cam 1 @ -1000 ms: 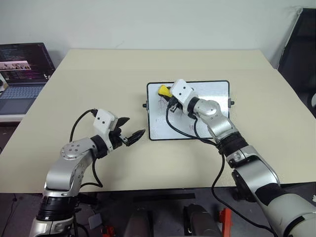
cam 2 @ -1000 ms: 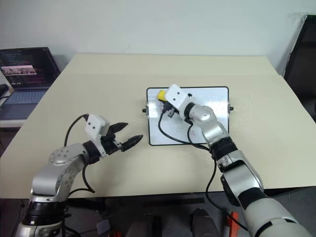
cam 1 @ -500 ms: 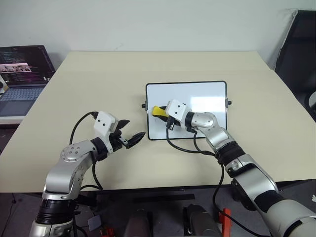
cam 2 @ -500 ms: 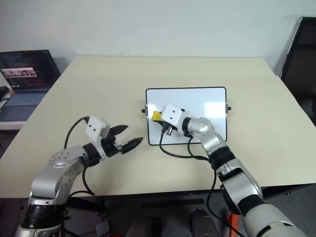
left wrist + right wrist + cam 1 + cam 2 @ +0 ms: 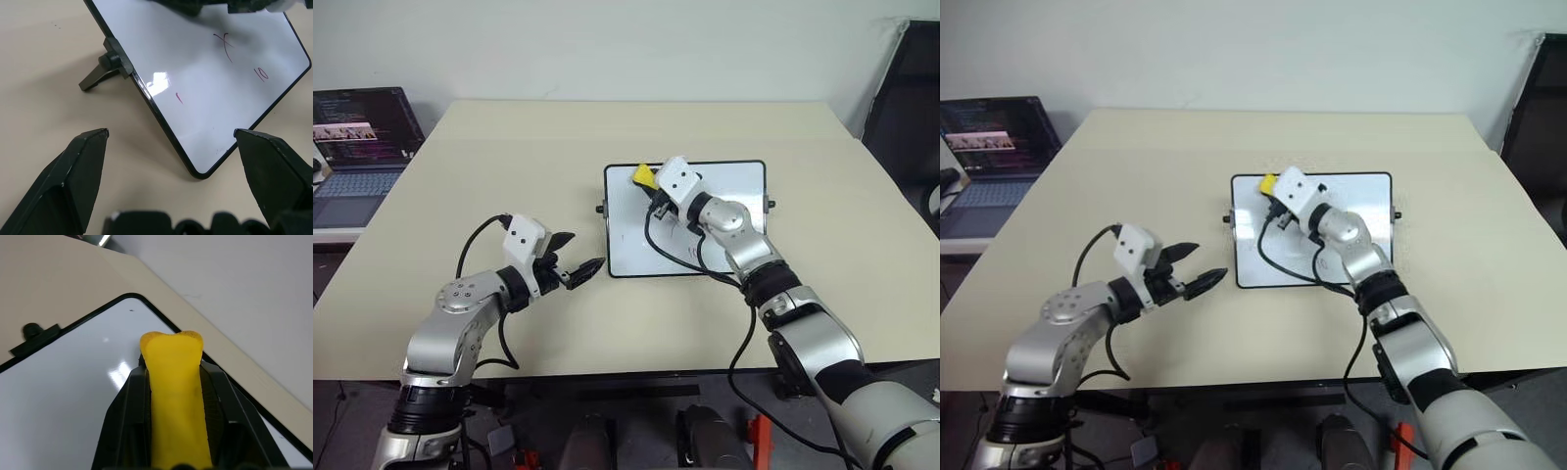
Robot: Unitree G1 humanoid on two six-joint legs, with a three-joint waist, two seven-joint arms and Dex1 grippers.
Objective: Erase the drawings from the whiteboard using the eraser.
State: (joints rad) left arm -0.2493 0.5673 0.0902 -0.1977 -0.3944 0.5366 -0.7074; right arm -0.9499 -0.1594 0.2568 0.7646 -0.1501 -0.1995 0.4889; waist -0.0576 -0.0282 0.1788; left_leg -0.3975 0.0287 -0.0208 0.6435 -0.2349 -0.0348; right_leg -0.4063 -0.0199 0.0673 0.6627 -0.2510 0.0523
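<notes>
The whiteboard (image 5: pixel 685 218) is seen lying near the middle of the beige worktop (image 5: pixel 509 166), its black side knobs (image 5: pixel 600 209) projecting from the short edges. The right tool (image 5: pixel 651 191) is positioned over the far left corner of the board, its two black fingers (image 5: pixel 127 406) clamped on the eraser (image 5: pixel 642 176), a yellow block whose rounded end protrudes past the fingertips above the board's dark frame. The left tool (image 5: pixel 574 264) is held above the bare worktop just beside the board's near left corner, apart from it, with its fingers (image 5: pixel 73 176) spread wide and nothing between them. The drawings (image 5: pixel 226 46) are visible on the white surface in the left wrist view: a reddish "x"-like mark, a "10" (image 5: pixel 261 73) close to one rounded corner, and a short stroke (image 5: pixel 179 98) next to a patch of glare. An open laptop (image 5: pixel 357 147) with a lit screen is placed beyond the worktop's left edge, well apart from the board.
</notes>
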